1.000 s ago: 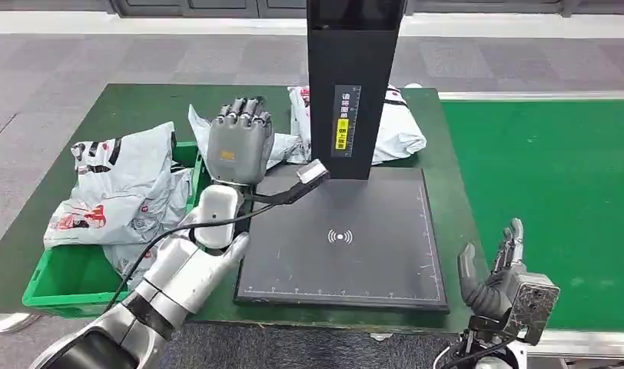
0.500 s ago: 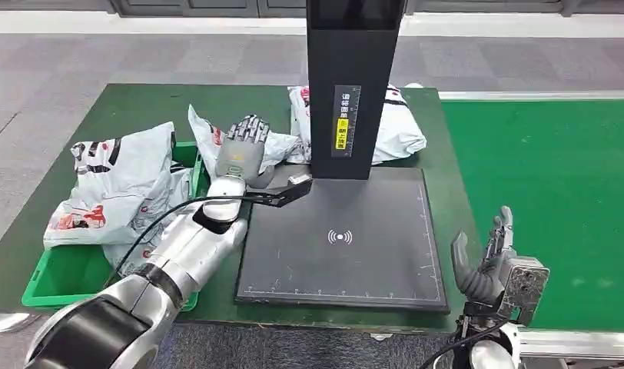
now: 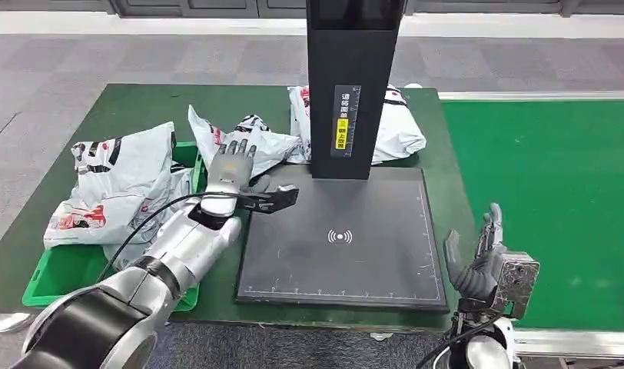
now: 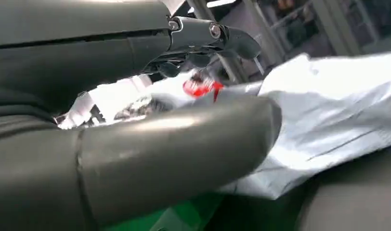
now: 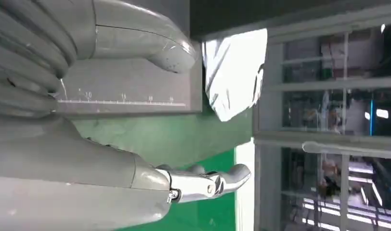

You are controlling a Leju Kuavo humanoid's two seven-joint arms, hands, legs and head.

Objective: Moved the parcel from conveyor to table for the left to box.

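A white plastic parcel (image 3: 257, 142) with red and black print lies on the green table (image 3: 140, 108), just left of the black scanner column (image 3: 353, 84). My left hand (image 3: 230, 163) hovers low at the near edge of this parcel, fingers spread toward it and nothing in its grasp. In the left wrist view the parcel (image 4: 328, 115) lies just past the thumb (image 4: 174, 154). My right hand (image 3: 482, 265) stands open at the table's near right corner, beside the green conveyor (image 3: 547, 192). A second white parcel (image 3: 399, 127) lies behind the column.
A green bin (image 3: 55, 280) at the left holds several white parcels (image 3: 117, 184). The black scanner pad (image 3: 340, 238) covers the middle of the table, with the tall column at its far edge. A cable runs along my left forearm.
My left hand has dropped from above the pad's far left corner down to the parcel beside the bin. My right hand has sunk a little and shifted slightly left.
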